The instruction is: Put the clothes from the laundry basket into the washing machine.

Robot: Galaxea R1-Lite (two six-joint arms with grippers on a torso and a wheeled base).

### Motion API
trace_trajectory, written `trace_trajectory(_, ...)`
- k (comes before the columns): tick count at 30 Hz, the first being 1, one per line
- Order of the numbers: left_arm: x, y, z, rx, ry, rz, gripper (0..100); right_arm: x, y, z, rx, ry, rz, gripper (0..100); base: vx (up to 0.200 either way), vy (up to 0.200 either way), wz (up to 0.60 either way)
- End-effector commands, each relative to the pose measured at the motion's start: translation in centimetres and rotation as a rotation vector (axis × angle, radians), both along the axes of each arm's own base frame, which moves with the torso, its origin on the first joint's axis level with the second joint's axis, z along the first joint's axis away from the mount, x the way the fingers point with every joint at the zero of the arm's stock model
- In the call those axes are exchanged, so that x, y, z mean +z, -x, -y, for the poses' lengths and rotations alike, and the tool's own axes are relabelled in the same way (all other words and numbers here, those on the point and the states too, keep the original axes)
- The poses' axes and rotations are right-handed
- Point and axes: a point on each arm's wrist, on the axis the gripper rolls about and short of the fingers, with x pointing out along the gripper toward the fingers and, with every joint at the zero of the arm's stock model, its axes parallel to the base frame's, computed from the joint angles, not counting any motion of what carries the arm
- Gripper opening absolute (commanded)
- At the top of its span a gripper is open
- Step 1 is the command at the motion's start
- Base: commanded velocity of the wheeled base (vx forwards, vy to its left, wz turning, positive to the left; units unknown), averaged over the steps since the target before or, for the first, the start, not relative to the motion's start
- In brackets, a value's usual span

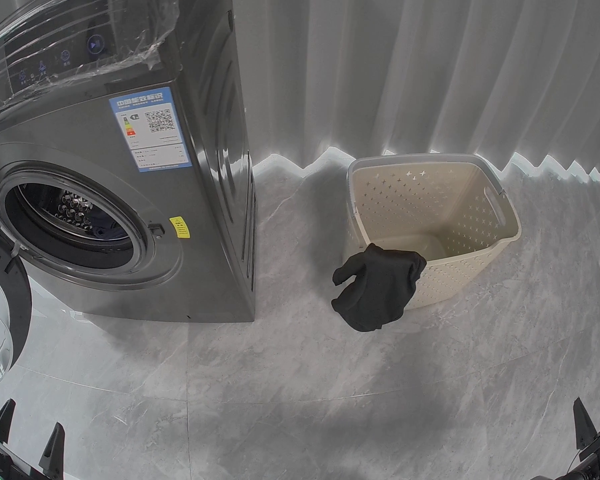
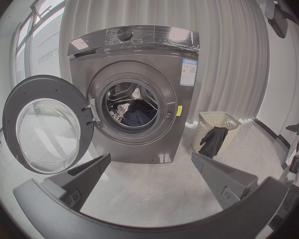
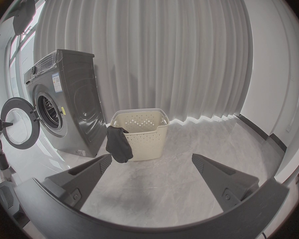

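Currently the left hand (image 2: 150,156) and right hand (image 3: 151,156) gape empty. The black garment (image 1: 379,287) drapes over the laundry basket (image 1: 433,158) rim (mostly outside), so a careless tug could tip the basket.

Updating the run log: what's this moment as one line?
washer door open, dark clothes in drum | black garment draped over laundry basket rim | left gripper open, empty | right gripper open, empty

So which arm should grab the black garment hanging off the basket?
Right, probably. The right gripper faces the black garment draped on the laundry basket rim, fingers open; the left gripper faces the washing machine.
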Motion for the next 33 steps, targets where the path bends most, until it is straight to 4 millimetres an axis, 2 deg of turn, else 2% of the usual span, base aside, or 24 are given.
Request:
trace_trajectory(1, -0.5, 0.0, 0.0, 0.0, 0.001, -0.002, 100, -0.5, -0.1, 0.0, -0.001, 0.0, -0.009, 100, 0.0, -0.2, 0.0)
trace_trajectory(8, -0.5, 0.0, 0.0, 0.0, 0.001, -0.002, 100, -0.5, -0.1, 0.0, -0.001, 0.0, -0.009, 100, 0.0, -0.2, 0.0)
trace_trajectory(17, -0.5, 0.0, 0.0, 0.0, 0.002, -0.002, 100, -0.5, -0.1, 0.0, -0.001, 0.0, -0.008, 100, 0.0, 0.0, 0.0)
trace_trajectory(27, -0.5, 0.0, 0.0, 0.0, 0.002, -0.002, 100, -0.4, 0.0, 0.0, -0.002, -0.006, 0.006, 100, 0.2, 0.0, 0.0)
trace_trajectory(29, -0.5, 0.0, 0.0, 0.0, 0.002, -0.002, 100, 1.3, 0.4, 0.0, 0.007, -0.004, 0.091, 100, 0.2, 0.0, 0.0)
trace_trajectory(30, -0.5, 0.0, 0.0, 0.0, 0.004, -0.002, 100, 3.4, 1.1, 0.0, 0.024, -0.005, 0.147, 100, 0.0, 0.0, 0.0)
trace_trajectory(31, -0.5, 0.0, 0.0, 0.0, 0.004, -0.002, 100, 4.5, 1.2, 0.0, 0.038, -0.005, 0.149, 100, 0.0, 0.0, 0.0)
trace_trajectory(33, -0.5, 0.0, 0.0, 0.0, 0.001, -0.002, 100, 5.1, 0.6, 0.0, 0.065, -0.006, 0.092, 100, 0.0, 0.0, 0.0)
